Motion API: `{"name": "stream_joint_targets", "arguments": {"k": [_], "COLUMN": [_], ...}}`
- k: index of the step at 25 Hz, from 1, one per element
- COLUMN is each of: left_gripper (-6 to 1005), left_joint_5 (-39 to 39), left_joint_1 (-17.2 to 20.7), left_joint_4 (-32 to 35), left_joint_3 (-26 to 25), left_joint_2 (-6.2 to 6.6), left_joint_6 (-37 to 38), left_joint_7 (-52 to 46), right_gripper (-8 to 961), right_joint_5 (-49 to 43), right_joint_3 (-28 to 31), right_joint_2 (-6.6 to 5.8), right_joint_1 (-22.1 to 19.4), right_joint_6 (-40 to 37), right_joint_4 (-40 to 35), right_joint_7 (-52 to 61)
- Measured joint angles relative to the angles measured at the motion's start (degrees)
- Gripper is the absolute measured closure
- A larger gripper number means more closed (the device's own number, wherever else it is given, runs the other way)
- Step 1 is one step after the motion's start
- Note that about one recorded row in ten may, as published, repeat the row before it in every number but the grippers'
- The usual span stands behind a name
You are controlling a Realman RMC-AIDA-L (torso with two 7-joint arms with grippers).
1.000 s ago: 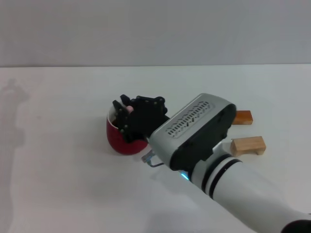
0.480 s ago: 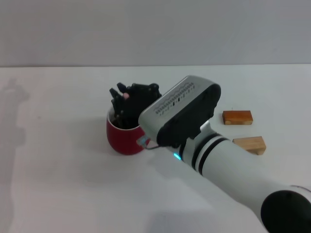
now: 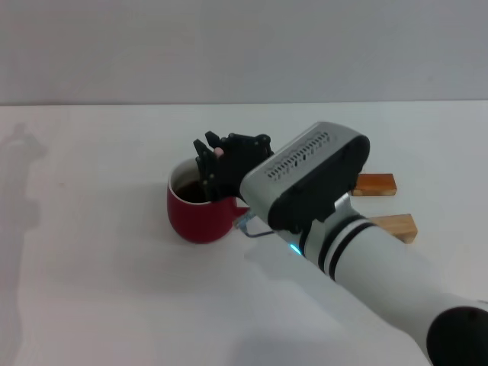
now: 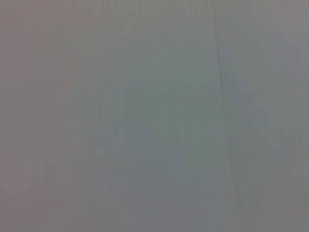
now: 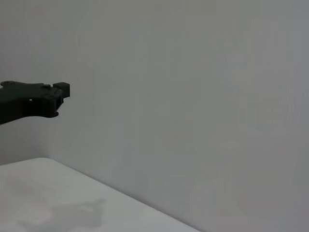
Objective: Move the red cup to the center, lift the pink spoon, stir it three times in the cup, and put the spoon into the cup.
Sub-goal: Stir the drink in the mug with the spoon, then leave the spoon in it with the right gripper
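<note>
One arm is doing all the work here: the right gripper (image 3: 207,169) is hanging over the far right rim of the red cup (image 3: 200,211), just left of the middle of the head view. Its black fingers (image 3: 204,164) are closing on the pink spoon (image 3: 218,152), of which only a small pale pink bit of handle is showing at the top of the grip; the rest is hiding behind the fingers, pointing down toward the dark liquid inside the cup. The cup is sitting on the white table (image 3: 91,290), directly under and slightly left of the gripper. Two wooden blocks, one reddish (image 3: 374,184) and one paler (image 3: 395,227), are lying right of the arm, well apart from the cup. The left gripper is showing only in the right wrist view.
</note>
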Motion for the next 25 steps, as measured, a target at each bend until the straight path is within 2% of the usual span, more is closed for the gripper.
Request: {"name": "stream_joint_targets", "arguments": {"k": [4, 10, 19, 25], "left_gripper": [922, 922, 921, 920], "left_joint_5": [0.0, 0.0, 0.0, 0.0], "left_joint_1": [0.0, 0.0, -0.1, -0.1], "left_joint_4": [0.0, -0.2, -0.3, -0.4], "left_joint_3": [-0.2, -0.1, 0.1, 0.1], "left_joint_2": [0.04, 0.08, 0.09, 0.04], "left_joint_6": [0.0, 0.1, 0.2, 0.1], "left_joint_7": [0.0, 0.0, 0.0, 0.0], "right_gripper": [818, 818, 817, 817], "right_joint_5": [-0.3, -0.2, 3.5, 4.0], "right_joint_3": [-0.4, -1.1, -0.3, 1.7], "right_joint_2": [-0.01, 0.23, 0.5, 0.29], "right_joint_1": [-2.3, -2.4, 5.2, 5.8], "right_joint_6": [0.9, 2.1, 1.8, 1.7], "right_joint_4": [2.7, 3.8, -2.0, -3.3], "right_joint_7": [-1.4, -2.0, -1.2, -1.3]}}
